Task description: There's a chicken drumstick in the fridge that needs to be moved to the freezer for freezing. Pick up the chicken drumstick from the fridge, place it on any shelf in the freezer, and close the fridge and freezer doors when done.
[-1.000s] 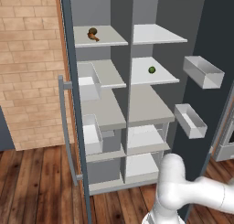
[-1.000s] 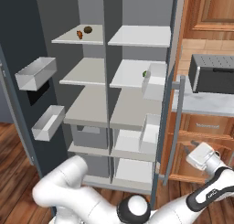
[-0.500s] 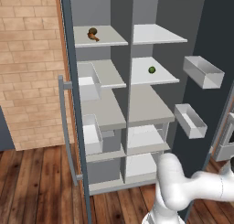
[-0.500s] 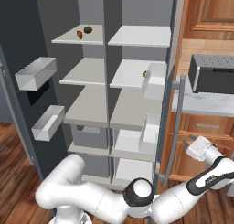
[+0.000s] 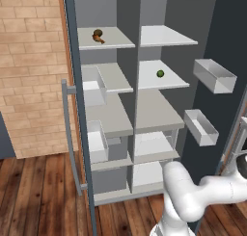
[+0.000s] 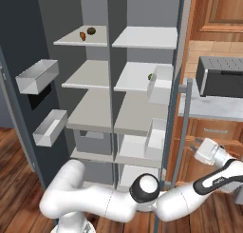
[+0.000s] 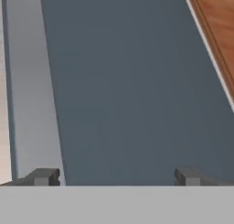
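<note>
One chicken drumstick (image 5: 100, 39), tiny and orange-brown, on the top shelf (image 5: 116, 40) of the freezer (image 5: 108, 114), left of the divider (image 5: 140, 61). Touching or just beside a dark brown lump (image 5: 97, 32) at its far side. Seen from the right base view as a thin stick (image 6: 82, 35) left of that lump (image 6: 91, 31), both well left of the divider (image 6: 110, 61).

Right of the divider, in the fridge (image 5: 161, 114), a green ball (image 5: 160, 73) one shelf lower; plain from the left base view, half hidden behind a white door bin (image 6: 160, 84) from the right.

Both doors swung wide: freezer door (image 6: 19, 37) far left of the divider, fridge door (image 5: 226, 28) far right, each carrying white bins.

Far right of the divider and low, beyond the fridge door's edge: end effector (image 6: 197, 148), close beside the long grey handle (image 6: 185, 132). Shown in the hand view facing the slate-grey door face (image 7: 137, 81), handle (image 7: 27, 81) running up the left; end effector (image 7: 115, 176) released, fingertips (image 7: 43, 176) spread wide with nothing between.

Further right of the divider, in the right base view alone: pale worktop (image 6: 209, 108) bearing a dark boxy appliance (image 6: 220, 75), wooden cabinets (image 6: 218, 13) above and below. Far left of the divider, in the left base view alone: brick wall (image 5: 29, 61). Dark wooden plank floor (image 5: 38, 196) underneath.
</note>
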Controlling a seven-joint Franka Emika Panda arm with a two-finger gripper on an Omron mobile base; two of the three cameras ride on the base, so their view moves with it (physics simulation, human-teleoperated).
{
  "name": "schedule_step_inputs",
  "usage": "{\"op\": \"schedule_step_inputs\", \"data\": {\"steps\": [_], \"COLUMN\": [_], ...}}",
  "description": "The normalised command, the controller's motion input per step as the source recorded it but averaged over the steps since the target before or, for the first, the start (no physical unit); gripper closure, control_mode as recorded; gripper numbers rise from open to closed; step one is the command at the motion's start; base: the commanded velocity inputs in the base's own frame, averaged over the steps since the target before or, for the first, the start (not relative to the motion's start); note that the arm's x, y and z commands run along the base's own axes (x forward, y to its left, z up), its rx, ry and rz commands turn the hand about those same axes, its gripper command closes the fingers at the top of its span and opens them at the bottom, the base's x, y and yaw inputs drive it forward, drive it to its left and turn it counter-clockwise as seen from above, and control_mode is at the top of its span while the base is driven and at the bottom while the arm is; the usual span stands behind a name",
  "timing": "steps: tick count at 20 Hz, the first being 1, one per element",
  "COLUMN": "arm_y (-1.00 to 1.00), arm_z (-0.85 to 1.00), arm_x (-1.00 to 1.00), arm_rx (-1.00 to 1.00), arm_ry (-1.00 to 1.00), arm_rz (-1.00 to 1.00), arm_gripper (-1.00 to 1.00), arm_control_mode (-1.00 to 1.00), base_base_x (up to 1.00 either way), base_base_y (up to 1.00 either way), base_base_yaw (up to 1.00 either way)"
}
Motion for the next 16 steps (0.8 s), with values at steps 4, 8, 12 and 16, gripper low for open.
{"op": "schedule_step_inputs", "data": {"steps": [4,8,12,16], "arm_y": [0.54,0.74,0.97,1.00], "arm_z": [-0.01,-0.07,-0.12,-0.01], "arm_x": [0.00,-0.13,-0.29,-0.52], "arm_rx": [-0.07,-0.11,-0.16,-0.18], "arm_ry": [-0.07,-0.11,-0.16,-0.12], "arm_rz": [0.00,-0.02,-0.15,-0.23], "arm_gripper": [-1.00,-1.00,-1.00,-1.00], "arm_control_mode": [-1.00,-1.00,-1.00,-1.00], "base_base_x": [0.00,0.00,0.00,0.00], "base_base_y": [0.00,0.00,0.00,0.00], "base_base_yaw": [0.00,0.00,0.00,0.00]}}
